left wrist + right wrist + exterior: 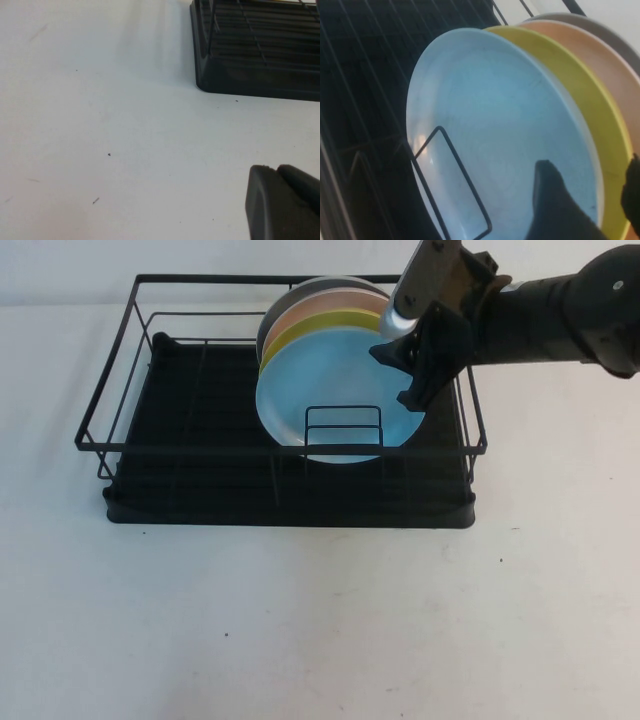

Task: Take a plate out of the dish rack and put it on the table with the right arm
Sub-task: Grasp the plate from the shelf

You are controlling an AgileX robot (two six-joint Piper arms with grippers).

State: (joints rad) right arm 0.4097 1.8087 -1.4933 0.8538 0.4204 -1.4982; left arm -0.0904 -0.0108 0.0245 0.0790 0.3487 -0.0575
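The right gripper (418,375) hangs over the right end of the rack with its black jaws spread. In the right wrist view one finger (555,205) stands in front of the face of the round light blue plate with a shallow raised rim (495,135), and the other shows as a dark sliver at the frame edge, behind the rims. The blue rim lies in the gap between them; whether either jaw touches it cannot be told.

That plate (335,390) stands on edge, tilted back, foremost in a stack. Directly behind it leans a round yellow plate (300,328), then a round pink plate (325,303), then a round grey plate (290,300), all close together. A small black wire loop (343,430) rises in front of the blue plate's lower part.

All four stand at the right end of the rectangular black wire-frame dish rack with a black tray base (200,460). The rack's top rail runs just beside the gripper on its right side. The right arm (560,310), black with a silver-grey segment, reaches in from the upper right.

Around the rack the flat white speckled desk (320,620) lies open, widest on the near side.

The left gripper (282,202) hovers low over the desk near a corner of the rack's base (255,65); its jaws are shut on nothing.
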